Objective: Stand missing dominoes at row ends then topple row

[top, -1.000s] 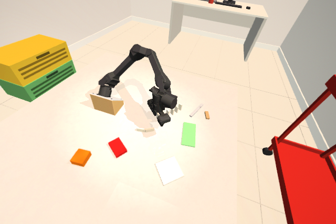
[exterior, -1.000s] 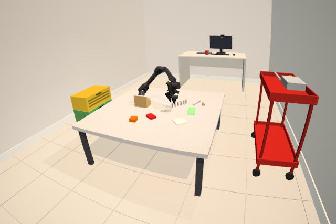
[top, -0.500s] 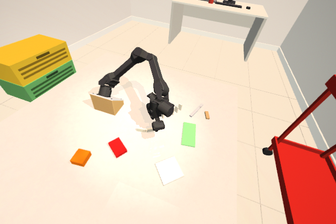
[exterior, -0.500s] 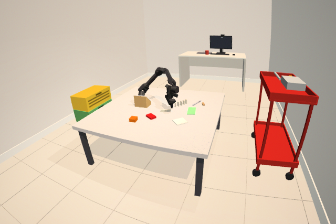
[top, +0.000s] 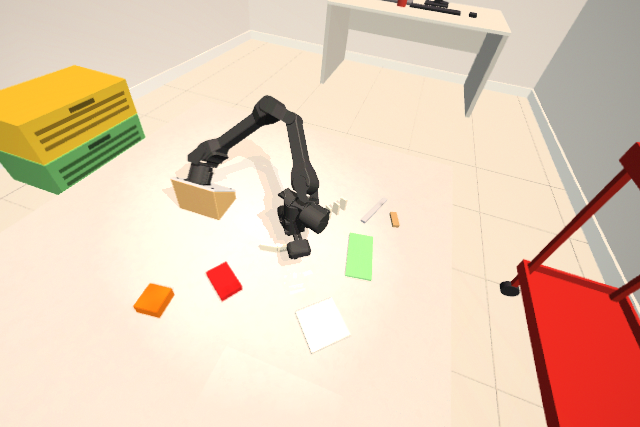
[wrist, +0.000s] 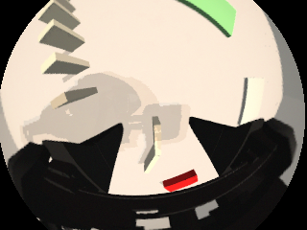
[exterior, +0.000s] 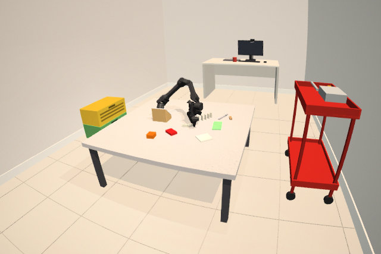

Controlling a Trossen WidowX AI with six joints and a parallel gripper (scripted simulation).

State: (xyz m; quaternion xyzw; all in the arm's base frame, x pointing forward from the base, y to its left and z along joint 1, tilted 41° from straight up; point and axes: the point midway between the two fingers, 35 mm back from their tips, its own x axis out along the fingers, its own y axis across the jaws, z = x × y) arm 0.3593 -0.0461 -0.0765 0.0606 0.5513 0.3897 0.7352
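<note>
Several pale dominoes (top: 343,203) (exterior: 210,115) (wrist: 61,35) stand in a spaced row; the arm hides part of the row in the top view. Two loose dominoes lie flat, nearly end to end at a slight angle: one (wrist: 156,129) between the fingertips in the wrist view, the other (wrist: 151,161) (top: 267,247) further toward the red block's side. My gripper (wrist: 156,123) (exterior: 193,122) is open and empty, pointing down above the loose pair. The standing row is off to its left in the wrist view. The height of the fingertips above the table is hard to tell.
A red block (top: 223,281) (exterior: 171,131), an orange block (top: 154,300), a white square (top: 323,325) and a green pad (top: 359,257) lie around the gripper. A light stick (top: 373,210) and a small tan block (top: 394,219) lie beyond the row.
</note>
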